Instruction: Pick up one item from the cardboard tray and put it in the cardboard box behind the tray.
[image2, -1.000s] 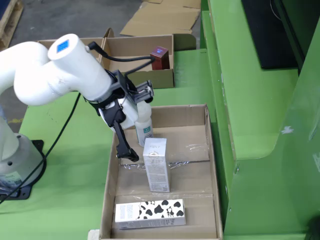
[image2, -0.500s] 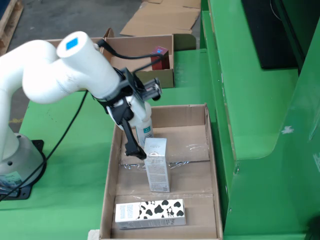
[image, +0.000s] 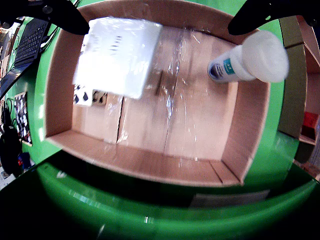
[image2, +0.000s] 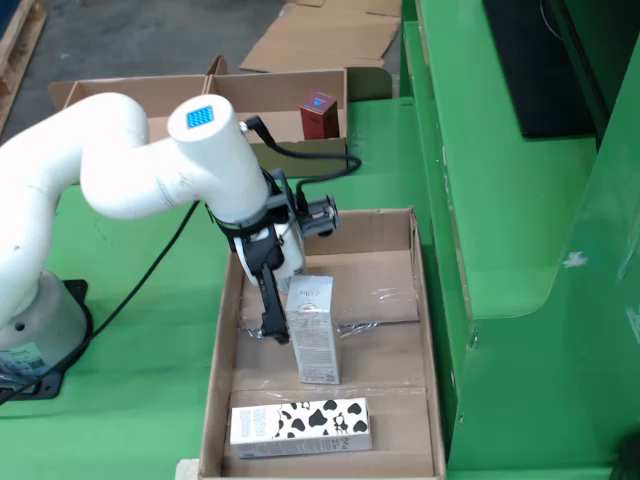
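Over cardboard tray (image2: 428, 340) | gripper (image2: 285, 325) clamps white carton (image2: 312, 328) | upright

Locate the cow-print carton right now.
In the fixed view the cow-print carton lies flat along the near end of the cardboard tray, just in front of the upright white carton that the tool is at.

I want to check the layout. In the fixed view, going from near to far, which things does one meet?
Cow-patterned carton lying in the cardboard tray → upright carton at the end effector → red box in the far cardboard box.
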